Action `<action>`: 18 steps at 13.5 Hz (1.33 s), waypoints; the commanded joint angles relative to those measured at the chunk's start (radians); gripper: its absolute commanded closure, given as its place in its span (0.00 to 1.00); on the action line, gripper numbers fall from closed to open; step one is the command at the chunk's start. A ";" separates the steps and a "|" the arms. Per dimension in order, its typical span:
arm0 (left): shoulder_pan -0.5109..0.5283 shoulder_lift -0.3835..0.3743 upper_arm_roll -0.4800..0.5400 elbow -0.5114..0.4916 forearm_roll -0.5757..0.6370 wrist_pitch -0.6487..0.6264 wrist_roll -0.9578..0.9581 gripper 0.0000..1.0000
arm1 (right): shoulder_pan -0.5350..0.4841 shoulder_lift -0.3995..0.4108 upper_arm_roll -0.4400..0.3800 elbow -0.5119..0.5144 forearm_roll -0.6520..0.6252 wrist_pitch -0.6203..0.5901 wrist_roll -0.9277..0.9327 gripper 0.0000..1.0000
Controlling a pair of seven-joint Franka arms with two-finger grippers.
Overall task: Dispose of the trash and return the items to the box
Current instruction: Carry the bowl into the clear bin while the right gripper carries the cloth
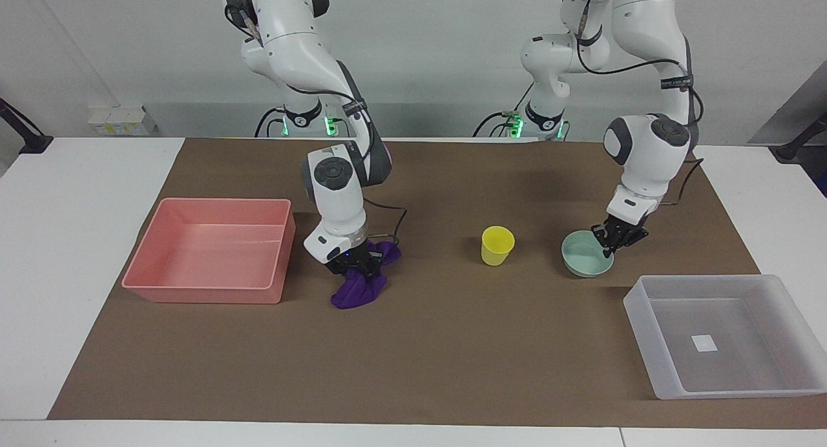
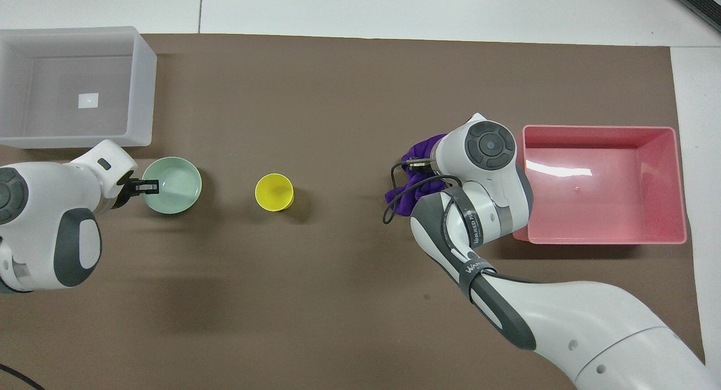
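Left gripper (image 1: pixel 611 248) pinched on bowl (image 1: pixel 585 254) rim; box (image 1: pixel 672 379) just beside. Right gripper (image 1: pixel 357 266) closing on purple cloth (image 1: pixel 357 292); pink tray (image 1: pixel 154 255) adjacent.

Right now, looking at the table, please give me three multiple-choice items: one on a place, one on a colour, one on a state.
1. The purple cloth lies beside:
A. the pink tray
B. the clear box
C. the bowl

2. The cup is:
A. green
B. yellow
C. pink

3. The left claw is:
A. open above the cup
B. shut on the bowl
C. inside the box

Answers:
1 A, the cloth sits next to the tray wall.
2 B, plainly yellow.
3 B, its fingertips pinch the bowl's rim.
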 commanded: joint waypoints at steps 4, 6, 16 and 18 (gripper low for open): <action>0.010 -0.073 0.002 0.171 0.010 -0.275 0.009 1.00 | -0.015 -0.224 0.000 0.000 0.003 -0.208 0.044 1.00; 0.013 -0.043 0.004 0.251 0.010 -0.295 0.007 1.00 | -0.017 -0.296 -0.009 0.003 0.009 -0.279 0.044 1.00; 0.146 0.229 -0.001 0.679 0.003 -0.329 0.030 1.00 | -0.221 -0.447 -0.029 0.047 0.011 -0.457 -0.169 1.00; 0.157 0.295 -0.001 0.760 0.003 -0.330 0.036 1.00 | -0.270 -0.455 -0.029 0.010 0.017 -0.414 -0.238 1.00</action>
